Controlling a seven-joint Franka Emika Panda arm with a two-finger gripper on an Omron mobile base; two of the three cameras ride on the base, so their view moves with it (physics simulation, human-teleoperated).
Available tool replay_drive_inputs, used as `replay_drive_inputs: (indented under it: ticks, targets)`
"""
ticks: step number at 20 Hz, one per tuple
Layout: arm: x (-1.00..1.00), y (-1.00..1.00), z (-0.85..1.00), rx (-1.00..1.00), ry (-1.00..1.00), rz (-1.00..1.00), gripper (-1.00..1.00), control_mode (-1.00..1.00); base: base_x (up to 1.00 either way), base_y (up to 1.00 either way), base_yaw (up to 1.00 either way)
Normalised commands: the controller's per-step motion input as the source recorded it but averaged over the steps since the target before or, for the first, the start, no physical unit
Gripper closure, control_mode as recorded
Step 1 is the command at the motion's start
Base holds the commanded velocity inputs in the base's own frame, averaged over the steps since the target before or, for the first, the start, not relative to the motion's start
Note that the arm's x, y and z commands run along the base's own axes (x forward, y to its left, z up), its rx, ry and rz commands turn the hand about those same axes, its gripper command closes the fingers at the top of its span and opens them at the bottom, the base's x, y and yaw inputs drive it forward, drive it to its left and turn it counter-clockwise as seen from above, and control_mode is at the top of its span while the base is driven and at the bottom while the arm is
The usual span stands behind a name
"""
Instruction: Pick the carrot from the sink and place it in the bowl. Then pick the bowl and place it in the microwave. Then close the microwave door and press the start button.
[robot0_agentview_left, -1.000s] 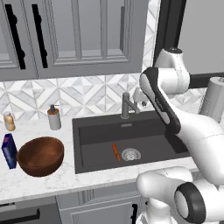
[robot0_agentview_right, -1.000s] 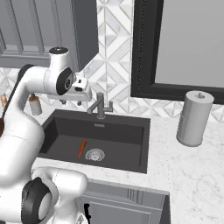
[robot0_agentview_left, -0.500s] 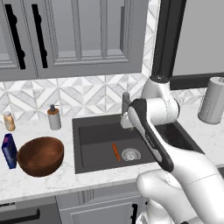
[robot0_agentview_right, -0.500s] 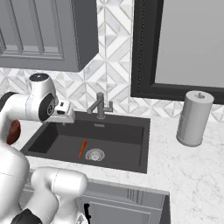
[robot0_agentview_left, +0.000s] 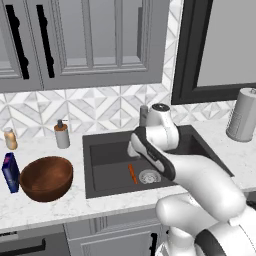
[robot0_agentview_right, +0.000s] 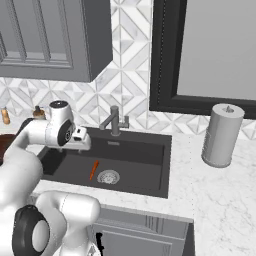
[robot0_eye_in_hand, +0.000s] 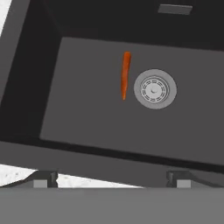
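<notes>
The carrot (robot0_eye_in_hand: 125, 74) is a thin orange stick lying flat on the floor of the dark sink (robot0_eye_in_hand: 87, 122), just left of the round silver drain (robot0_eye_in_hand: 155, 89). It also shows in the base views as the carrot (robot0_agentview_left: 132, 173) and the carrot (robot0_agentview_right: 93, 169). My gripper (robot0_eye_in_hand: 111, 178) hovers open above the sink's near rim and looks down at the carrot, with nothing between its fingers. The brown bowl (robot0_agentview_left: 46, 177) stands on the counter left of the sink. A black-framed window is at the upper right; the microwave is not in view, so how its door stands I cannot tell.
A grey faucet (robot0_agentview_right: 115, 120) rises behind the sink. A soap dispenser (robot0_agentview_left: 61, 135), a small tan bottle (robot0_agentview_left: 9, 139) and a blue box (robot0_agentview_left: 10, 172) stand near the bowl. A grey cylinder (robot0_agentview_right: 222, 135) stands on the counter to the right. Grey cabinets (robot0_agentview_left: 75, 40) hang overhead.
The arm has swung from high on the right down to the left over the sink. The jaws have stayed open. The carrot and the bowl have not moved.
</notes>
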Motion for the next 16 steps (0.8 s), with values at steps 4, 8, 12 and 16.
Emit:
replay_drive_inputs:
  ticks: [4,8,12,16]
  targets:
    - [0.48,0.0,-0.58,-0.04,0.03,0.01,-1.0,-1.0,0.0,0.0,0.0]
    - [0.34,0.0,-0.52,-0.03,0.0,0.01,-1.0,-1.0,0.0,0.0,0.0]
    - [0.4,-0.02,-0.46,0.0,-0.04,0.02,-1.0,-1.0,0.0,0.0,0.0]
    - [0.55,0.0,-0.44,0.01,-0.01,0.01,-1.0,-1.0,0.0,0.0,0.0]
